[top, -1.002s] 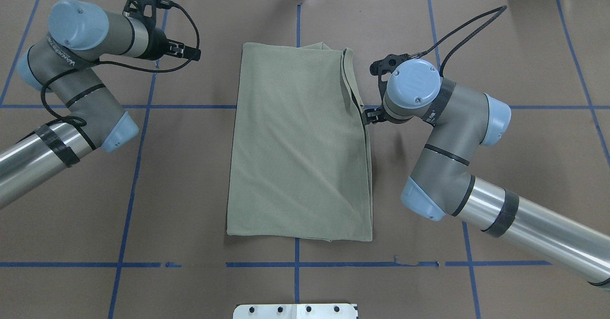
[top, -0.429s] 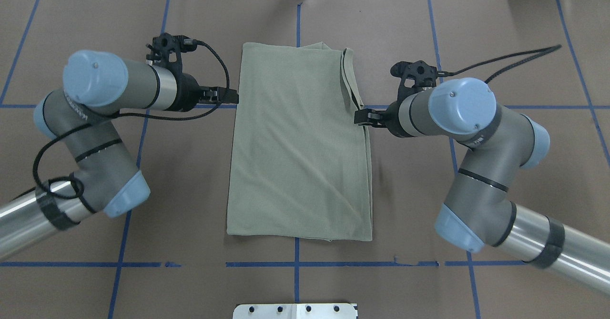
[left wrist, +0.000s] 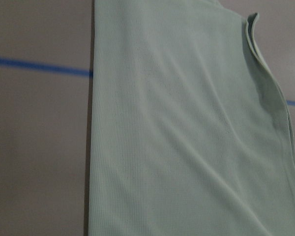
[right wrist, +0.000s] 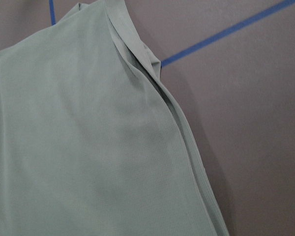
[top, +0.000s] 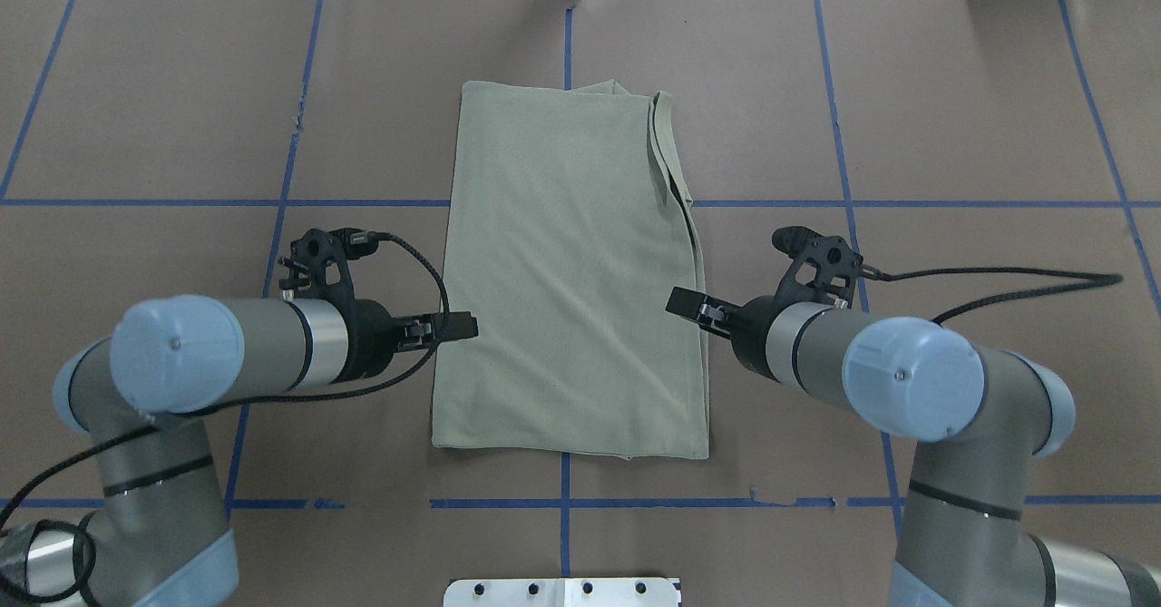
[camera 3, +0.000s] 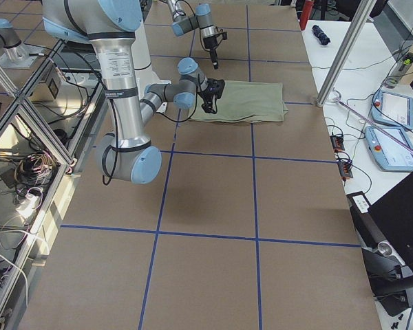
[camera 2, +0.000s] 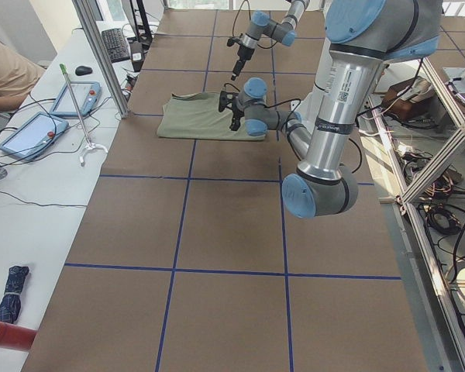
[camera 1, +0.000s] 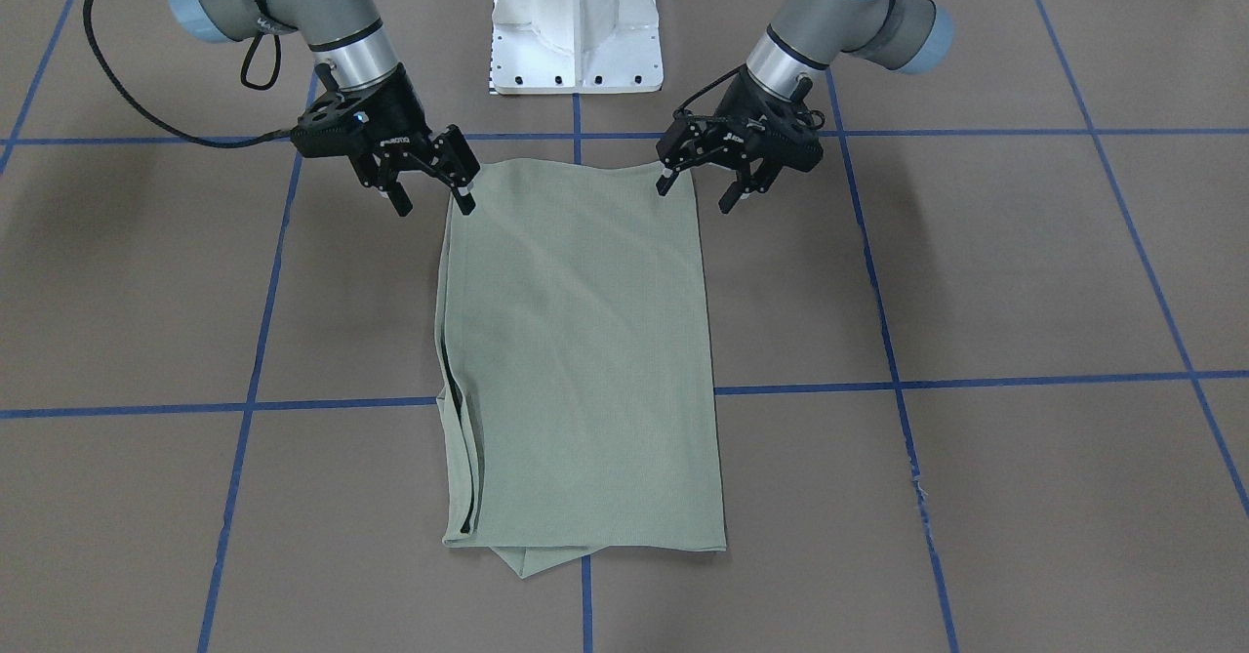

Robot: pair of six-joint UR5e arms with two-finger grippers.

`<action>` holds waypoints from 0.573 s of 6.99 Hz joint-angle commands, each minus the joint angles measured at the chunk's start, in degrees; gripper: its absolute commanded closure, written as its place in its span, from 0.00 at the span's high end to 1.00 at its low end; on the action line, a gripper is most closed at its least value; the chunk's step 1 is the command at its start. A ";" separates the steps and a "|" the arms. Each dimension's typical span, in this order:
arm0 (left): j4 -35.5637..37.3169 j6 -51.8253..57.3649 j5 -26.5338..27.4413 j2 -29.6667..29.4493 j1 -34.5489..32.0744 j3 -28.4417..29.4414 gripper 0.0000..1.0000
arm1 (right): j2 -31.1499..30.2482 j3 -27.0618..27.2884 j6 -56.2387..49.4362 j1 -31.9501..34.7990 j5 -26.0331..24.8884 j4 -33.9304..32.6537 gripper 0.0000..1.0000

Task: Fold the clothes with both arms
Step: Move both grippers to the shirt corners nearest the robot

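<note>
Shirt [top: 571, 271] is found lying flat at the centre of the table [top: 907, 90], already narrowed into a long layered panel, while the left gripper [camera 1: 695, 194] and right gripper [camera 1: 435, 206] are held wide open and empty by its robot-side corners, so the crosswise folds are judged outstanding.

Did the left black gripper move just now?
Yes. The black two-finger left gripper moved toward the robot, from the blue tape line down the left edge of the sage-green knit shirt.
</note>
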 commanded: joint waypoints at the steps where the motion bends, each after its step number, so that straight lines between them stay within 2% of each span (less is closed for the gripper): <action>1: -0.01 -17.74 9.11 1.71 9.04 -0.38 0.80 | -1.02 1.83 10.32 -6.39 -8.47 -0.50 0.98; 2: -0.01 -20.34 10.35 1.71 10.20 0.41 0.77 | -1.02 1.75 10.43 -6.50 -8.67 -0.50 0.98; 4: 0.08 -20.01 10.37 1.88 10.30 1.20 0.77 | -1.02 1.57 10.43 -6.85 -9.02 -0.50 0.98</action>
